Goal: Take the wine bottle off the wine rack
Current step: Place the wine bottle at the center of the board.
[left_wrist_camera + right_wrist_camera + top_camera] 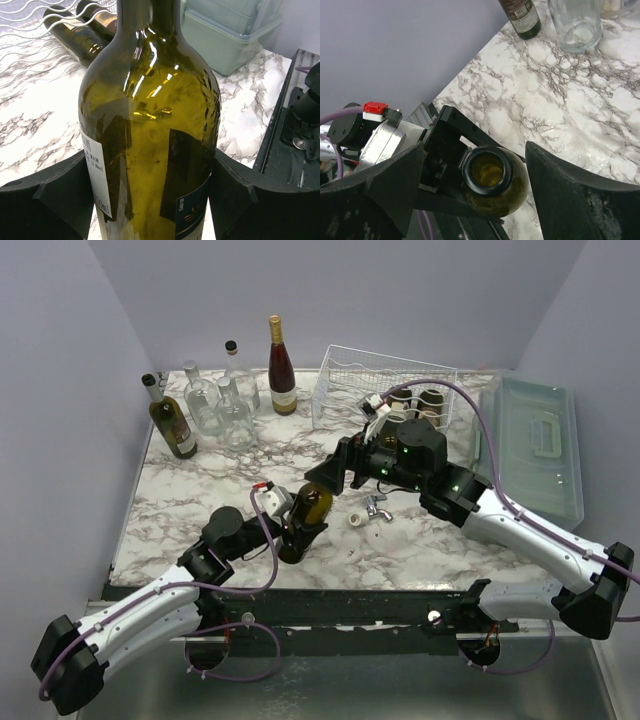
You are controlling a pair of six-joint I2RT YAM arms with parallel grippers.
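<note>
top external view: the green wine bottle (308, 512) is held roughly upright in front of the wine rack (350, 375), well apart from it and off it, toward the arm bases. its lower body is clamped on both sides by the left gripper (292, 540). the right gripper (330, 478), between the rack and the bottle, is spread wide about the bottle's open mouth; in the right wrist view neither finger is seen touching the glass. two dark bottles (418, 400) are seen lying in the rack.
</note>
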